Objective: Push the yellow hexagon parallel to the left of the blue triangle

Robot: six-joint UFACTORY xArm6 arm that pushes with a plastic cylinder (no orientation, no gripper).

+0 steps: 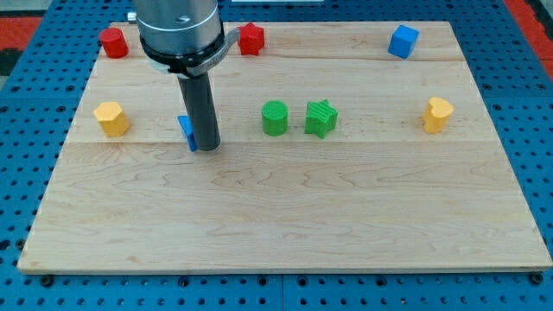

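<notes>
The yellow hexagon [111, 118] sits near the board's left edge, in the middle row. The blue triangle [186, 130] lies to its right, mostly hidden behind my rod. My tip [207, 145] rests on the board touching the blue triangle's right side. The yellow hexagon is well to the left of the tip, apart from it.
A red block [113, 41] is at the top left and a red block [251, 39] at the top middle. A blue cube [403, 41] is at the top right. A green cylinder [275, 117] and green star [320, 118] sit mid-board. Another yellow block [438, 114] is at the right.
</notes>
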